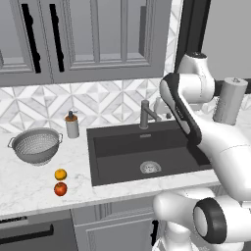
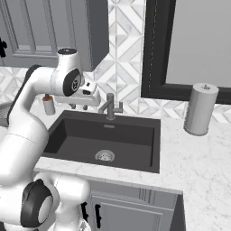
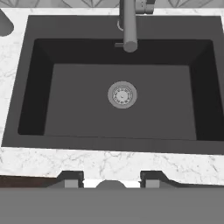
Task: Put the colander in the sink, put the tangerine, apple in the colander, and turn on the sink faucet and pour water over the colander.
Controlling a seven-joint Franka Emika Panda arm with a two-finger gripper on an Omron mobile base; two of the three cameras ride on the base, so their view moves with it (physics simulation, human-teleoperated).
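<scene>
colander sits on worktop well left of sink; end effector above sink, fingers parted, pinching nothing

I see the round silver-grey perforated metal colander upright on the marble counter at nine o'clock of the dark rectangular sink. The small orange tangerine sits just above the red apple. The dark post faucet stands at the sink's twelve o'clock.
</scene>
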